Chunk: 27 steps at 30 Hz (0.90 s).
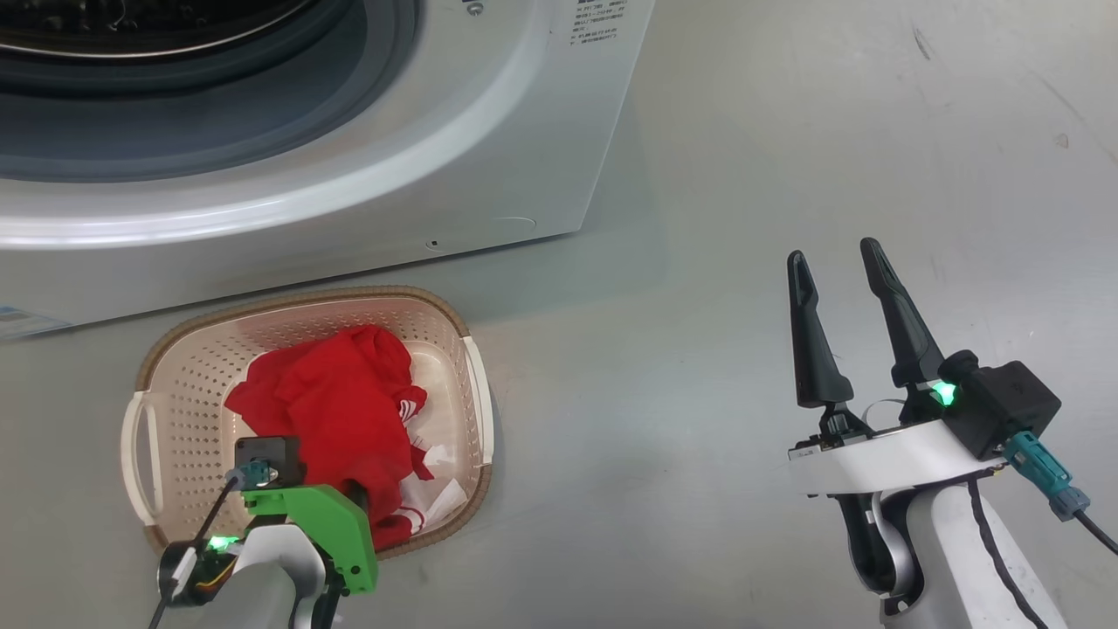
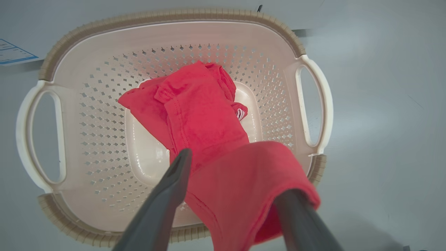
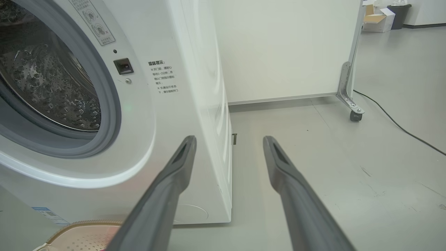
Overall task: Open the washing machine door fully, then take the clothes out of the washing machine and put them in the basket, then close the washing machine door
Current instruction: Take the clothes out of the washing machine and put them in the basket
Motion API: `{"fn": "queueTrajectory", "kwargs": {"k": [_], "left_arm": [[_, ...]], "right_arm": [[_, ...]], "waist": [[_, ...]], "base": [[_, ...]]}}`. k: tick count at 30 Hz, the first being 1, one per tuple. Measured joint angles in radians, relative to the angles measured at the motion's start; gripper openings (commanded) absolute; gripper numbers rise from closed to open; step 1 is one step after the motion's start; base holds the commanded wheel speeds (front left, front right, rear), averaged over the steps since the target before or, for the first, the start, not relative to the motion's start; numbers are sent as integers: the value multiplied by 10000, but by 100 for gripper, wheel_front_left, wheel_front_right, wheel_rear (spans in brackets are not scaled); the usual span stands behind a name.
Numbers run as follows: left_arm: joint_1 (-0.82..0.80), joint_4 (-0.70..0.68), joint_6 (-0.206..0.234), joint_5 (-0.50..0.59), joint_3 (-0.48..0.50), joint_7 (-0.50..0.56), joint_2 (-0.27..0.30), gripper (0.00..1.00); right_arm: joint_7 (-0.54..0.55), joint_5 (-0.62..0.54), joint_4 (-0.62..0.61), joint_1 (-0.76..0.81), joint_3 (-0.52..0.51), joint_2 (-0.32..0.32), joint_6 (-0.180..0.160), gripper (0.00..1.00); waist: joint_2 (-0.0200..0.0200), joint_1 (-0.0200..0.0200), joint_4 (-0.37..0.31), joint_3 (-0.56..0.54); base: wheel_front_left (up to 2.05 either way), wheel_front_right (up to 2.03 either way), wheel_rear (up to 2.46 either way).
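The red clothes [image 1: 341,402] lie bunched in the cream basket [image 1: 175,384] on the floor in front of the white washing machine [image 1: 489,157]. In the left wrist view my left gripper [image 2: 237,170] is open over the basket's [image 2: 104,115] near rim, and a fold of the clothes [image 2: 198,115] is draped over its right finger. My right gripper [image 1: 834,253] stands open and empty to the right, above bare floor. The right wrist view shows that gripper [image 3: 229,139] beside the machine's [image 3: 167,115] front corner, with the steel drum [image 3: 45,80] open. The washing machine door is out of view.
A white panel on a castor [image 3: 352,113] stands behind the machine, and a black cable [image 3: 393,122] runs over the floor near it. Cardboard boxes [image 3: 376,17] sit far back. A blue label [image 2: 14,52] is stuck low on the machine's front.
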Motion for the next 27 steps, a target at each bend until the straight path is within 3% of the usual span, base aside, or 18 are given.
{"fn": "queueTrajectory", "kwargs": {"k": [18,27], "left_arm": [[-128,242,-35,109,-198,-1607,-27,100],[-99,-224,-378,98,-234,-2134,-33,100]], "right_arm": [[0,-92,313,-141,-454,4,-4,100],[2,-295,562,86,-640,6,-2,100]], "waist": [[0,0,169,-586],[0,0,642,-1093]], "base": [[0,0,0],[0,0,0]]}}
